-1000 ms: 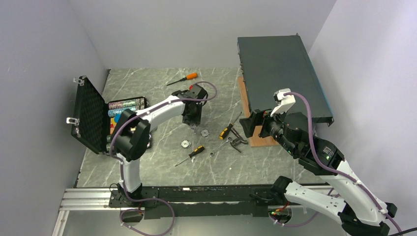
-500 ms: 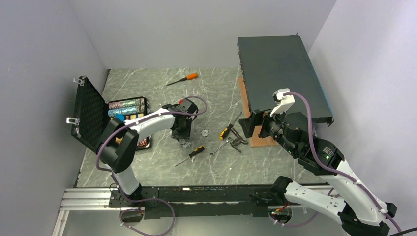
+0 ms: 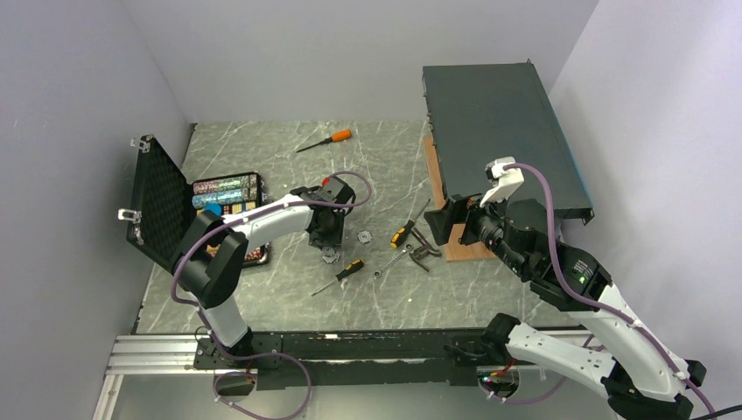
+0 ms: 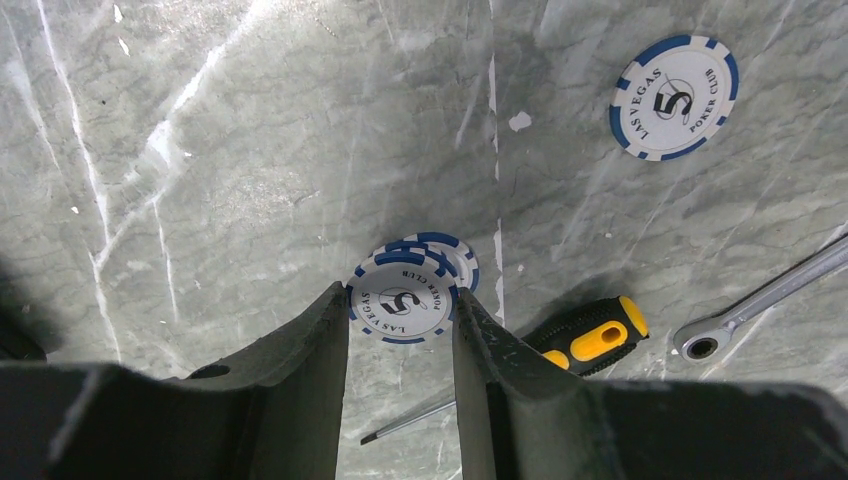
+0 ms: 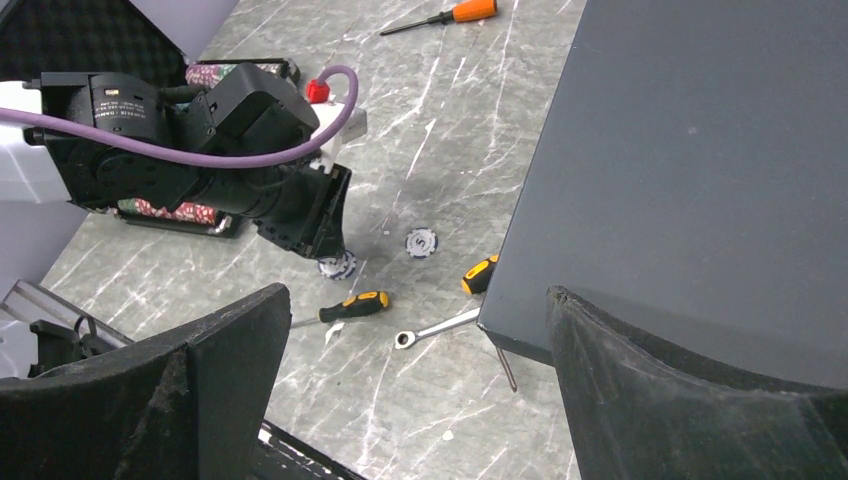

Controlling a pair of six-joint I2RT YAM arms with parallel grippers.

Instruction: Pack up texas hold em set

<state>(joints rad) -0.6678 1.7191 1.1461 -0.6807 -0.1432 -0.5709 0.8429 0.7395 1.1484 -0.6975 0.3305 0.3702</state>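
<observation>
The black case (image 3: 160, 201) stands open at the left, its foam lid upright and rows of chips (image 3: 226, 194) in its base. My left gripper (image 3: 328, 247) is low over the table with its jaws shut on a white-and-blue "5" poker chip (image 4: 402, 300). That chip partly overlaps a second chip (image 4: 458, 262) lying under it. A third chip (image 4: 675, 97) (image 3: 363, 235) lies loose a little to the right. My right gripper (image 5: 415, 295) hangs wide open and holds nothing, raised beside the big dark box.
A yellow-handled screwdriver (image 4: 590, 335) lies right beside the left fingers, and a ratchet wrench (image 4: 760, 298) lies further right. Another yellow-handled screwdriver (image 3: 401, 234), a dark clamp-like tool and an orange screwdriver (image 3: 337, 136) lie on the table. The large dark rack box (image 3: 499, 131) leans at the right.
My left gripper moved from mid-table toward the near left and came down over the chip lying there, its jaw gap unchanged. The right arm stayed still.
</observation>
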